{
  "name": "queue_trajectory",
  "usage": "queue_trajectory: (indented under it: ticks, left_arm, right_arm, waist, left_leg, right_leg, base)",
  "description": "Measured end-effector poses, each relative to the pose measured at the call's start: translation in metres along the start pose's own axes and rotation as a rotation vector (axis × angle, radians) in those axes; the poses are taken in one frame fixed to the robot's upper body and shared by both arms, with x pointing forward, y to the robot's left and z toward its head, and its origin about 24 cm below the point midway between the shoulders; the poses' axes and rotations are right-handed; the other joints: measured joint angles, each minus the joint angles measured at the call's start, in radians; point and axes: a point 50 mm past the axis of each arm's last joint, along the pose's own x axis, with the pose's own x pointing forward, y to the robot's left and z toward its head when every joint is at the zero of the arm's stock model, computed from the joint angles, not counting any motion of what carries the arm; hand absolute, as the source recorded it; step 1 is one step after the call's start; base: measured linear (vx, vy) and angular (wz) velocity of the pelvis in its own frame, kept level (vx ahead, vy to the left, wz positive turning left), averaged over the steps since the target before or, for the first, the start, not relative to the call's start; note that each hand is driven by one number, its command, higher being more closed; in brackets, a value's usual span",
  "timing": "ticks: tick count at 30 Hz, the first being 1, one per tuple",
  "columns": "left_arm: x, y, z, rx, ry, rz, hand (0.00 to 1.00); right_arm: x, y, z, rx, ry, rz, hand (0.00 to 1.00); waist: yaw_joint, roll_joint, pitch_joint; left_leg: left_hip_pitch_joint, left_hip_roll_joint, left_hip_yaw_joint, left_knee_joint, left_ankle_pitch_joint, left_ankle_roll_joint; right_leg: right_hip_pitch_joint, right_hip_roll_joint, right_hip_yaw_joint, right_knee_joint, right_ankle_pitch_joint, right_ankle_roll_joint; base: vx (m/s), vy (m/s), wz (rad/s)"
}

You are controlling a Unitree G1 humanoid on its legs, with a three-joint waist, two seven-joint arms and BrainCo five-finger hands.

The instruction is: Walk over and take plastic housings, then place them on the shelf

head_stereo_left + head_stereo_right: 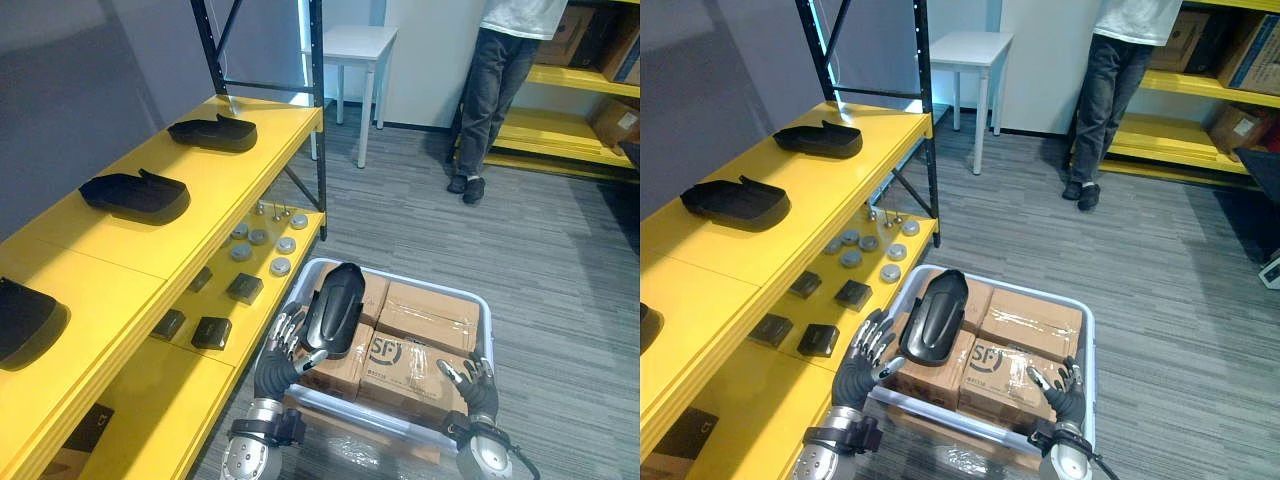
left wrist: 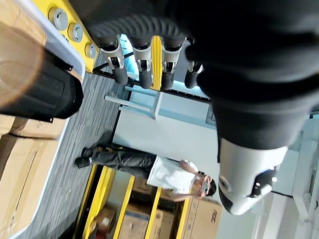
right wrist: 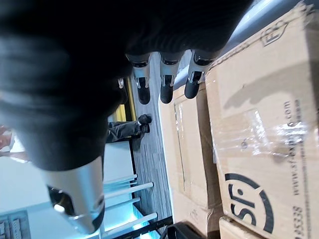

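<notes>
A: Where's the housing?
B: On the boxes, lying lengthwise away from the robot, just right of the left hand, whose fingers are spread open.
A: And the right hand?
B: Open too, but farther off. The left looks better placed.

Silver dark-tipped fingers, black ribbed covers

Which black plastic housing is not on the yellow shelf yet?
The glossy black plastic housing lying on the brown cardboard boxes in the cart, beside the left hand; the other three rest on the yellow shelf.
</notes>
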Motion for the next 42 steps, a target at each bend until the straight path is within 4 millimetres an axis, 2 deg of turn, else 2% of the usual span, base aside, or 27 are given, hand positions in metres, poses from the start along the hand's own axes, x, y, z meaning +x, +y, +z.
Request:
queue_trajectory:
  ticks: [5, 8, 9, 10, 11, 13, 14, 16, 18, 22, 24, 26, 29, 30, 34, 39, 42]
  left_arm:
    - [-0.011, 0.014, -0.007, -0.013, 0.050, 0.062, 0.00]
    - [-0.011, 0.015, -0.013, -0.033, 0.080, 0.056, 0.00]
    - [-0.012, 0.015, -0.016, -0.043, 0.100, 0.052, 0.00]
    - [-0.013, 0.016, -0.018, -0.040, 0.113, 0.054, 0.00]
    - [-0.013, 0.016, -0.019, -0.042, 0.119, 0.053, 0.00]
    - [-0.010, 0.016, -0.018, -0.057, 0.122, 0.039, 0.00]
    - [-0.009, 0.014, -0.019, -0.058, 0.124, 0.030, 0.00]
    - [-0.002, 0.009, -0.024, -0.056, 0.143, 0.003, 0.00]
    - [0.001, 0.009, -0.030, -0.049, 0.165, -0.001, 0.00]
    - [0.006, 0.009, -0.045, -0.040, 0.223, 0.002, 0.00]
    - [0.006, 0.011, -0.054, -0.055, 0.256, 0.024, 0.00]
    - [0.005, 0.011, -0.061, -0.056, 0.279, 0.034, 0.00]
    - [0.002, 0.009, -0.068, -0.074, 0.307, 0.038, 0.00]
    - [-0.001, 0.006, -0.073, -0.091, 0.322, 0.043, 0.00]
    - [0.002, 0.001, -0.081, -0.098, 0.348, 0.042, 0.00]
    - [0.006, -0.009, -0.086, -0.108, 0.364, 0.024, 0.00]
    - [0.001, -0.012, -0.092, -0.121, 0.395, 0.024, 0.00]
  right_arm:
    - [-0.004, -0.017, -0.002, 0.011, 0.005, -0.042, 0.00]
    - [0.014, -0.018, 0.013, 0.025, -0.044, -0.068, 0.00]
    - [0.027, -0.015, 0.023, 0.007, -0.061, -0.057, 0.00]
    - [0.042, -0.009, 0.034, -0.005, -0.084, -0.046, 0.00]
    - [0.049, -0.006, 0.040, -0.007, -0.095, -0.044, 0.00]
    - [0.071, 0.010, 0.068, -0.009, -0.155, -0.035, 0.00]
    - [0.076, 0.014, 0.076, -0.015, -0.171, -0.036, 0.00]
    - [0.093, 0.021, 0.106, -0.049, -0.224, -0.058, 0.00]
    - [0.106, 0.024, 0.125, -0.076, -0.240, -0.072, 0.00]
    - [0.125, 0.026, 0.159, -0.131, -0.257, -0.106, 0.00]
    - [0.134, 0.031, 0.182, -0.230, -0.279, -0.106, 0.00]
    - [0.137, 0.032, 0.194, -0.287, -0.289, -0.110, 0.00]
    - [0.140, 0.033, 0.201, -0.361, -0.279, -0.111, 0.00]
    - [0.142, 0.030, 0.198, -0.410, -0.258, -0.113, 0.00]
    - [0.144, 0.026, 0.193, -0.491, -0.212, -0.116, 0.00]
    - [0.148, 0.020, 0.212, -0.595, -0.201, -0.147, 0.00]
    - [0.148, 0.021, 0.213, -0.691, -0.210, -0.136, 0.00]
  waist:
    - [-0.010, -0.013, 0.011]
    - [-0.004, -0.028, 0.039]
    - [0.001, -0.028, 0.053]
    - [0.005, -0.026, 0.072]
    - [0.005, -0.025, 0.079]
    - [0.006, -0.021, 0.109]
    - [0.008, -0.018, 0.116]
    - [0.013, 0.006, 0.158]
    - [0.017, 0.019, 0.171]
    - [0.027, 0.053, 0.205]
    - [0.043, 0.086, 0.225]
    - [0.058, 0.103, 0.233]
    - [0.058, 0.126, 0.245]
    - [0.063, 0.138, 0.248]
    - [0.066, 0.155, 0.253]
    - [0.079, 0.187, 0.261]
    - [0.088, 0.199, 0.261]
  left_leg:
    - [0.017, -0.023, -0.039, -0.058, 0.031, 0.000]
    - [0.031, -0.041, -0.023, -0.091, 0.028, 0.004]
    - [0.035, -0.044, -0.009, -0.099, 0.034, 0.006]
    - [0.033, -0.048, -0.003, -0.099, 0.042, 0.006]
    - [0.030, -0.051, -0.003, -0.099, 0.042, 0.006]
    - [0.009, -0.053, 0.005, -0.098, 0.042, 0.007]
    - [0.002, -0.053, 0.008, -0.097, 0.045, 0.010]
    - [-0.020, -0.053, 0.010, -0.071, 0.084, 0.021]
    - [-0.046, -0.061, 0.010, -0.050, 0.094, 0.033]
    - [-0.104, -0.076, 0.009, 0.011, 0.083, 0.023]
    - [-0.153, -0.074, 0.008, 0.076, 0.057, 0.030]
    - [-0.193, -0.074, 0.006, 0.120, 0.045, 0.032]
    - [-0.249, -0.070, -0.007, 0.183, 0.028, 0.029]
    - [-0.271, -0.066, -0.009, 0.214, 0.023, 0.030]
    - [-0.332, -0.051, -0.020, 0.272, 0.014, 0.024]
    - [-0.389, -0.038, -0.019, 0.310, 0.006, 0.023]
    - [-0.393, -0.036, -0.011, 0.316, 0.006, 0.022]
  right_leg:
    - [-0.011, -0.033, -0.046, 0.079, -0.042, 0.010]
    - [-0.019, -0.072, -0.071, 0.138, -0.071, 0.018]
    - [-0.020, -0.078, -0.071, 0.141, -0.071, 0.018]
    - [-0.020, -0.083, -0.070, 0.146, -0.071, 0.018]
    - [-0.022, -0.086, -0.071, 0.148, -0.071, 0.018]
    - [-0.036, -0.092, -0.077, 0.153, -0.071, 0.018]
    - [-0.042, -0.093, -0.079, 0.156, -0.071, 0.018]
    - [-0.048, -0.100, -0.094, 0.176, -0.071, 0.018]
    - [-0.081, -0.112, -0.093, 0.205, -0.071, 0.018]
    - [-0.124, -0.136, -0.093, 0.251, -0.072, 0.018]
    - [-0.153, -0.139, -0.093, 0.276, -0.074, 0.018]
    - [-0.169, -0.140, -0.095, 0.276, -0.085, 0.025]
    - [-0.202, -0.140, -0.098, 0.313, -0.109, 0.027]
    - [-0.222, -0.141, -0.097, 0.343, -0.122, 0.023]
    - [-0.275, -0.133, -0.097, 0.393, -0.135, 0.011]
    - [-0.329, -0.127, -0.090, 0.419, -0.136, 0.007]
    - [-0.344, -0.127, -0.078, 0.436, -0.138, 0.004]
  base:
    - [0.00, 0.016, 0.33]
    - [-0.06, 0.036, 0.36]
    - [-0.06, 0.040, 0.17]
    - [-0.07, 0.039, 0.12]
    - [-0.07, 0.029, 0.14]
    - [-0.06, 0.020, 0.20]
    - [-0.03, 0.006, 0.21]
    - [-0.01, 0.008, 0.26]
    - [0.00, 0.032, 0.15]
    - [-0.02, 0.032, 0.15]
    - [-0.06, 0.002, 0.03]
    - [-0.09, -0.030, 0.06]
    - [-0.10, -0.057, 0.11]
    - [-0.12, -0.074, 0.09]
    - [-0.09, -0.059, 0.03]
    - [-0.08, -0.044, -0.02]
    - [-0.01, -0.049, -0.07]
